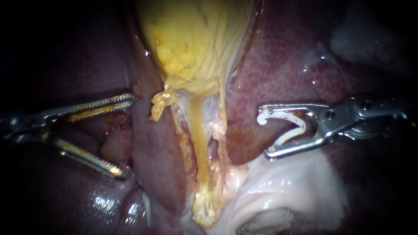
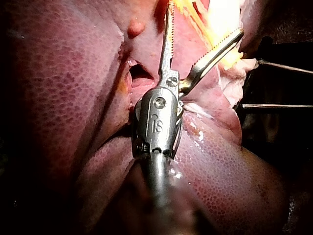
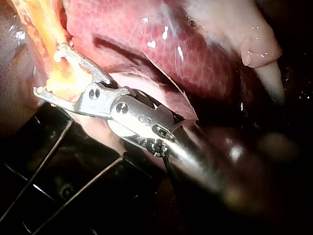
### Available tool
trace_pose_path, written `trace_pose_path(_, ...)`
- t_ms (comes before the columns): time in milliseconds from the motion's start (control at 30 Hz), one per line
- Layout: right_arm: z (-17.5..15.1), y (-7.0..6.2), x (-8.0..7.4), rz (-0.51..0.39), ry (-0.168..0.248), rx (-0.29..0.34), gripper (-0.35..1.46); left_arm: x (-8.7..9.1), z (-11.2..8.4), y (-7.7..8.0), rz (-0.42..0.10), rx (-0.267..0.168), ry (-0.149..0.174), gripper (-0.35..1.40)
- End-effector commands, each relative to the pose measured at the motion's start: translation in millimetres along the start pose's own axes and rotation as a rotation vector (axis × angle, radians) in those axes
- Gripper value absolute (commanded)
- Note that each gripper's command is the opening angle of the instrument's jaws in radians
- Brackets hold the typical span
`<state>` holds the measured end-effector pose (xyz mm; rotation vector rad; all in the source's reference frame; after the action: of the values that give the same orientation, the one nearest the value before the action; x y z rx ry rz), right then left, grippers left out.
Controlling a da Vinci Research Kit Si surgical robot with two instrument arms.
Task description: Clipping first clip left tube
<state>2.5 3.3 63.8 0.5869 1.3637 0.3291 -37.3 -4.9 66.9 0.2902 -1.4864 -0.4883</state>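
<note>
The left instrument [image 1: 129, 138] is seen entering over the dark liver [image 1: 278, 65]. Its claw is released: the two toothed halves are spread wide and nothing is held between them. The upper half is laid just beside a fold of liver, and the lower half is pointed down along the same fold.

The right instrument [image 1: 264, 132] is positioned over the liver, above a mass of pale tissue [image 1: 287, 191]. Its claw is grasping a white clip [image 1: 283, 115]. The clip is held open, with one leg seated along each half of the claw.

The yellow tube [image 1: 198, 135] is located between the two instruments. It is seen running down from the narrow end of the gallbladder [image 1: 196, 39] into ragged yellow tissue. The clip is kept apart from the tube, with a strip of liver showing between them. No contact with the tube is made by either instrument.
</note>
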Motion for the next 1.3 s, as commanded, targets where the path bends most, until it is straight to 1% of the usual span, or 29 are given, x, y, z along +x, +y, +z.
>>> trace_pose_path(33, 0.0, 0.0, 0.0, 0.0, 0.0, 0.0, 0.6, -0.1, 0.0, 0.0, 0.0, 0.0, 0.0, 1.04)
trace_pose_path(200, 0.0, -0.1, 0.1, 0.0, 0.0, 0.001, 0.6, -0.1, 0.0, 0.0, 0.006, -0.033, 0.004, 1.03)
trace_pose_path(267, 0.0, -0.1, 0.1, 0.0, 0.0, 0.001, 0.6, -0.2, 0.2, 0.1, -0.006, -0.074, 0.009, 1.03)
trace_pose_path(367, 0.0, 0.0, 0.0, 0.0, 0.0, 0.0, 0.6, -0.2, 0.7, 0.3, -0.036, -0.118, 0.014, 1.01)
trace_pose_path(467, 0.0, 0.0, 0.0, 0.0, 0.0, 0.0, 0.6, -0.1, 1.4, 0.6, -0.042, -0.133, 0.015, 0.98)
trace_pose_path(567, 0.1, 0.1, 0.0, 0.0, 0.001, -0.001, 0.6, 0.0, 2.1, 0.8, -0.06, -0.157, 0.017, 0.94)
trace_pose_path(800, 0.2, 0.1, 0.0, 0.0, 0.001, -0.004, 0.6, 0.3, 3.8, 1.4, -0.12, -0.22, 0.018, 0.86)
trace_pose_path(933, 0.2, 0.2, 0.0, 0.001, 0.001, -0.005, 0.6, 0.3, 4.3, 1.5, -0.156, -0.252, 0.017, 0.82)
trace_pose_path(1067, 0.2, 0.2, 0.0, 0.001, 0.001, -0.005, 0.6, 0.4, 4.6, 1.6, -0.185, -0.277, 0.016, 0.72)
trace_pose_path(1167, 0.3, 0.2, 0.0, 0.001, 0.001, -0.005, 0.6, 0.6, 4.7, 1.9, -0.185, -0.298, 0.013, 0.66)
trace_pose_path(1300, 0.3, 0.2, 0.0, 0.001, 0.001, -0.005, 0.6, 1.3, 4.7, 2.2, -0.189, -0.315, 0.022, 0.54)
